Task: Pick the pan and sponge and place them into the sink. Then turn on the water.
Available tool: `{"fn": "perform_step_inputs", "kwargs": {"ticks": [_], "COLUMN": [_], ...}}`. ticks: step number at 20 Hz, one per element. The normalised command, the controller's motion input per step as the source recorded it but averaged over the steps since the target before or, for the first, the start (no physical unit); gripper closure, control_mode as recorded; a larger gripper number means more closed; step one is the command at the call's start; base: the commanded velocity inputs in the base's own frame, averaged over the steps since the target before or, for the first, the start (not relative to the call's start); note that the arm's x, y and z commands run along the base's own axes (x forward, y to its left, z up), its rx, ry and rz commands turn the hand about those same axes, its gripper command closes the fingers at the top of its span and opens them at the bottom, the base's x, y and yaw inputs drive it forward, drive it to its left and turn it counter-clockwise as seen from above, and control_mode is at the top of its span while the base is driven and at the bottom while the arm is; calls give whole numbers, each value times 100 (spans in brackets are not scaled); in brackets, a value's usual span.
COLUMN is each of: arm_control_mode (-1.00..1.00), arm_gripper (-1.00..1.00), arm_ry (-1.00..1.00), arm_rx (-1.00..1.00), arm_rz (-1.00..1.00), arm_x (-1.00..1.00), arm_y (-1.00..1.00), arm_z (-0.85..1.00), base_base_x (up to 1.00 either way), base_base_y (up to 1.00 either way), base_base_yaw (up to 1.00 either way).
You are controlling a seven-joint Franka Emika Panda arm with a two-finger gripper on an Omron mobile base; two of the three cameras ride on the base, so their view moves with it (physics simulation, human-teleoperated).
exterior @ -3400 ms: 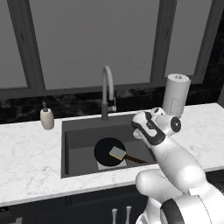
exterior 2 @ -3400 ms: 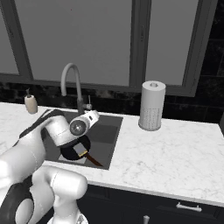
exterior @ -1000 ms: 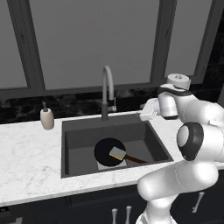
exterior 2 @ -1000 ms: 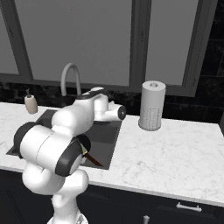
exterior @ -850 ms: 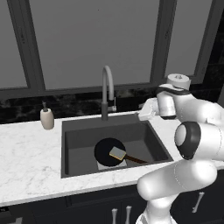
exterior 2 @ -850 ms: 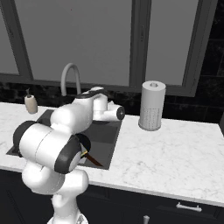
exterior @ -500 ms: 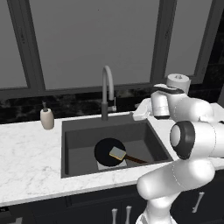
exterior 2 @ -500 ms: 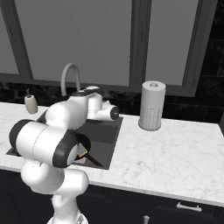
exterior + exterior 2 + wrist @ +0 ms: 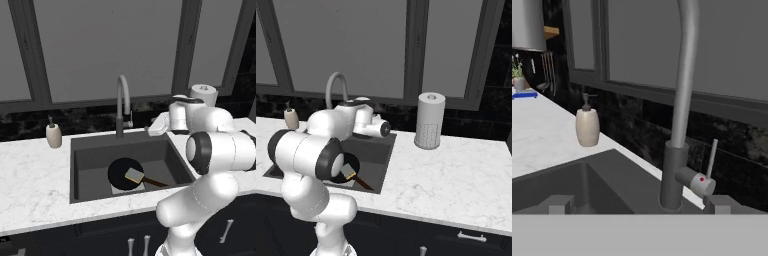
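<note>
One black frying pan [image 9: 125, 172] lies on the floor of the sink [image 9: 87, 150], one yellow sponge [image 9: 134, 175] resting on it; both placements judged done. Remaining: turn on the water. One gooseneck faucet [image 9: 122, 102] stands at the sink's back rim, its side lever [image 9: 711, 159] upright. Gripper [image 9: 153, 130] hovers just right of the faucet base, empty; its fingers are spread. On the marble desk [image 9: 30, 175]: one soap dispenser [image 9: 53, 135], one paper towel roll [image 9: 429, 120].
</note>
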Motion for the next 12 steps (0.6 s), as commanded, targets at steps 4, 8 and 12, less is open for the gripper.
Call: {"fn": "perform_step_inputs", "kwargs": {"ticks": [4, 8, 12], "arm_control_mode": [-100, -100, -100], "arm_gripper": [-100, -100, -100], "arm_ry": [0, 0, 0], "arm_rx": [12, 11, 5], "arm_rz": [0, 0, 0], "arm_x": [18, 15, 18], "arm_y": [0, 6, 17], "arm_z": [-5, -4, -3], "base_base_x": [0, 0, 0], "base_base_y": [0, 0, 0], "base_base_yaw": [0, 0, 0]}}
